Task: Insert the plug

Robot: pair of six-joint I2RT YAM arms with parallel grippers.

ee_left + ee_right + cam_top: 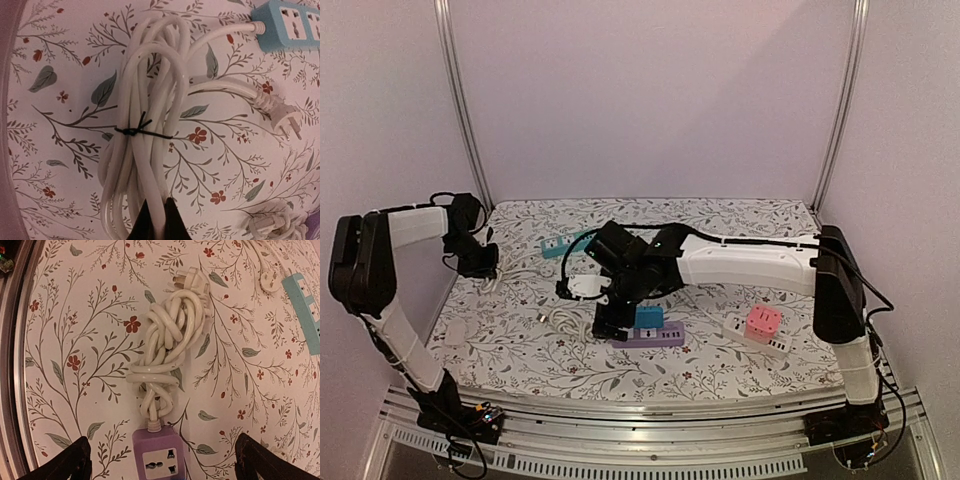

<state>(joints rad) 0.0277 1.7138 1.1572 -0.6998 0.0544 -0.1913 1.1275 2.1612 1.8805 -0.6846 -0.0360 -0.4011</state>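
One plug (288, 120) right of left gripper (157, 221), cord (150, 100) pinched.

Legible text, labels, brands, numbers: 0 entries. I can read no lettering on the teal power strip (290, 25), the purple power strip (159, 456), the white cable (150, 100) or the white plug (287, 120); any marks are too small.

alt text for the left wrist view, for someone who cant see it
A bundle of white cable, cinched by a black twist tie, lies on a floral tablecloth, with the dark left gripper shut at its near end. A white pronged plug lies loose to the right, below a light blue power strip in the top right corner.
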